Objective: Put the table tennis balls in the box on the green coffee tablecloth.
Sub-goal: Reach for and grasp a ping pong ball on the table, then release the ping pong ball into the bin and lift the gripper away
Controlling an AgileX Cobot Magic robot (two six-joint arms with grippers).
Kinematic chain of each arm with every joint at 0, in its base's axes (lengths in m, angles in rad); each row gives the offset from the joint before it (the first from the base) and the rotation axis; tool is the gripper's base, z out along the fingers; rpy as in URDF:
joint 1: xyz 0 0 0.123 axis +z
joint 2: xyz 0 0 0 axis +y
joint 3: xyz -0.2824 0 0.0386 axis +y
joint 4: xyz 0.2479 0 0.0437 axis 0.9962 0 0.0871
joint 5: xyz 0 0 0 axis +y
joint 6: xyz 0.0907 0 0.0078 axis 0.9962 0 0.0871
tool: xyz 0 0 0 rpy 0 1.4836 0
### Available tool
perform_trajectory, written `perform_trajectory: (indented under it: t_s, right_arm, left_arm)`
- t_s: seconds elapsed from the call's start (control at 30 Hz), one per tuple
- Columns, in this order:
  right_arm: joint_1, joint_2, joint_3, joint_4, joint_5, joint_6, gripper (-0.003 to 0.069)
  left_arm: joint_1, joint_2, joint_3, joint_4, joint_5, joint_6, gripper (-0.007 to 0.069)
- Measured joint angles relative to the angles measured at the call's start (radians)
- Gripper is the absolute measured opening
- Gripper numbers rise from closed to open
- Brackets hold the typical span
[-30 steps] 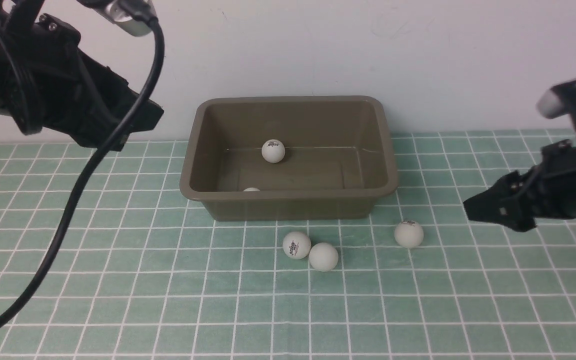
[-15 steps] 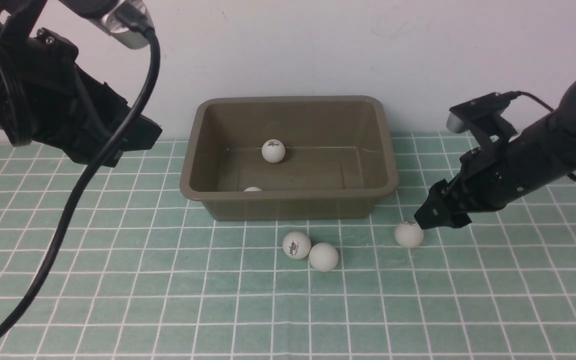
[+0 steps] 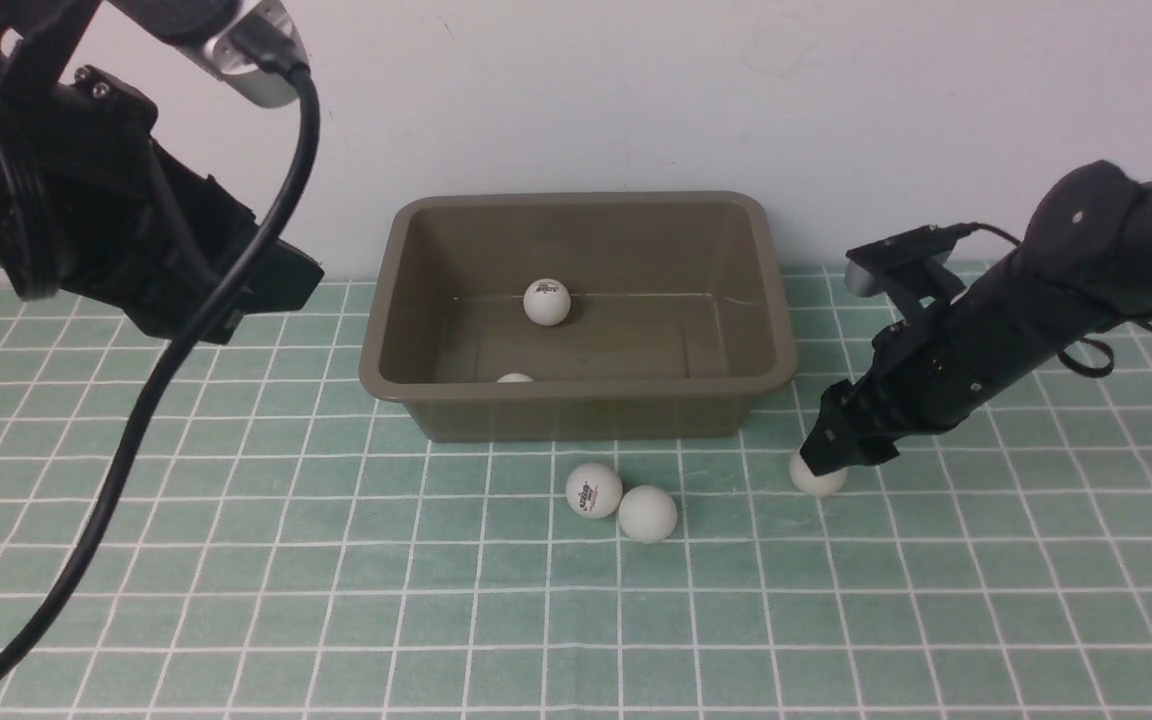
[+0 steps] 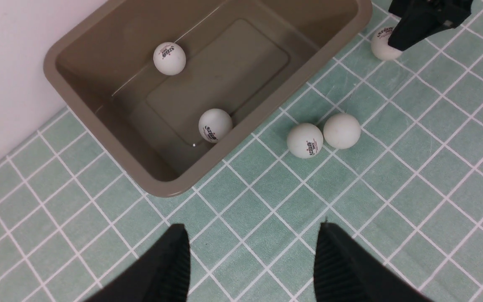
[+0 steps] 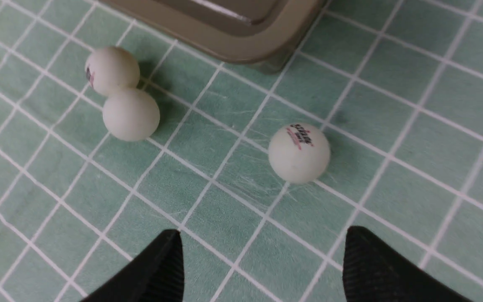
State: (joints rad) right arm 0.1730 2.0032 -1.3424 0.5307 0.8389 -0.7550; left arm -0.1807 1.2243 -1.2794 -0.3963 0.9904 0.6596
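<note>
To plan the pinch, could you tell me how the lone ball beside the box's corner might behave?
The lone ball is round on flat tablecloth, so an off-centre pinch would probably send it rolling. It looks small and light, so the open right gripper should lift it easily.

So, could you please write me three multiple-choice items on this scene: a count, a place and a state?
1. How many balls lie in the box? A one; B four; C two.
2. Where is the ball nearest the right gripper? A on the tablecloth; B held aloft; C on the box's rim.
3. The right gripper is: A shut on a ball; B open; C shut, empty.
Key: 1 C, the left wrist view shows both balls. 2 A, it rests on the cloth. 3 B, its fingers stand apart.
</note>
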Motion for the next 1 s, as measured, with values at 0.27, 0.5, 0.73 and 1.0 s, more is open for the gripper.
perform_trajectory:
  t_s: [0.27,0.5,0.73,1.0]
  right_arm:
    - [0.031,0.081,-0.051,0.0,0.014,0.001,0.0451]
    - [0.039,0.041,-0.052,-0.034,-0.005,0.028,0.036]
    - [0.023,-0.16,-0.053,-0.097,-0.009,0.152,0.036]
    - [0.099,-0.092,-0.196,0.149,-0.016,-0.023,0.036]
  left_arm:
    - [0.0,0.0,0.0,0.002,0.0,0.0,0.0363]
    - [0.0,0.0,0.0,0.022,0.003,0.0,0.0363]
    - [0.0,0.0,0.0,0.026,0.01,0.0,0.0363]
    - [0.0,0.0,0.0,0.027,0.019,0.0,0.0363]
